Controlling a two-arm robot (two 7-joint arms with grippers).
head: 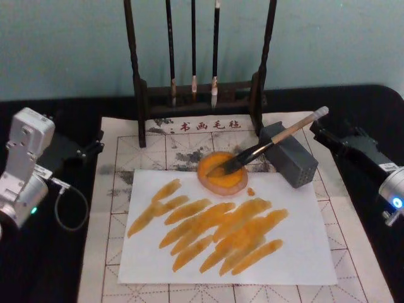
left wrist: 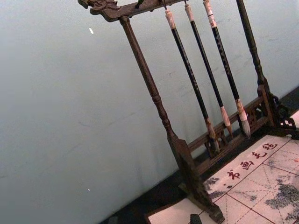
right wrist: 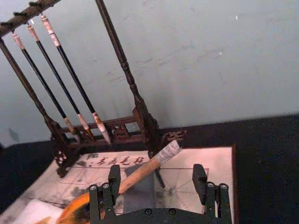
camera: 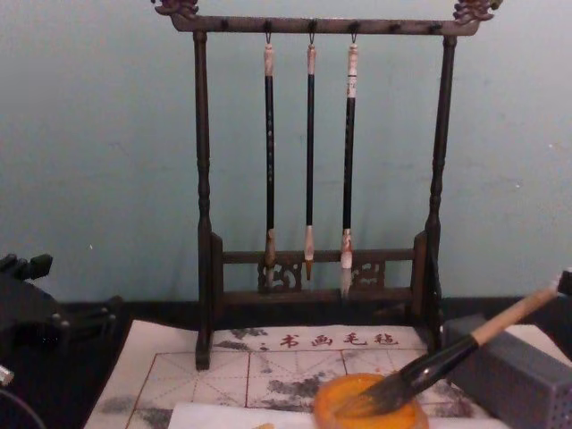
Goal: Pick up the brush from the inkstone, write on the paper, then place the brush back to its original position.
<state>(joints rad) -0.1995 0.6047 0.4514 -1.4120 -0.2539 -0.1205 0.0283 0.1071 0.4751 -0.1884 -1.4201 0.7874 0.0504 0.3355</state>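
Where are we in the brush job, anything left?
Writing looks done: orange strokes cover the paper. The brush rests bristles in the inkstone, handle on the grey block. The right end effector is open near the handle's end, not gripping. The left end effector is parked at left. Likely only retracting remains.

Left gripper (head: 88,146) rests at the left side, right gripper (right wrist: 157,173) at the right, jaws apart
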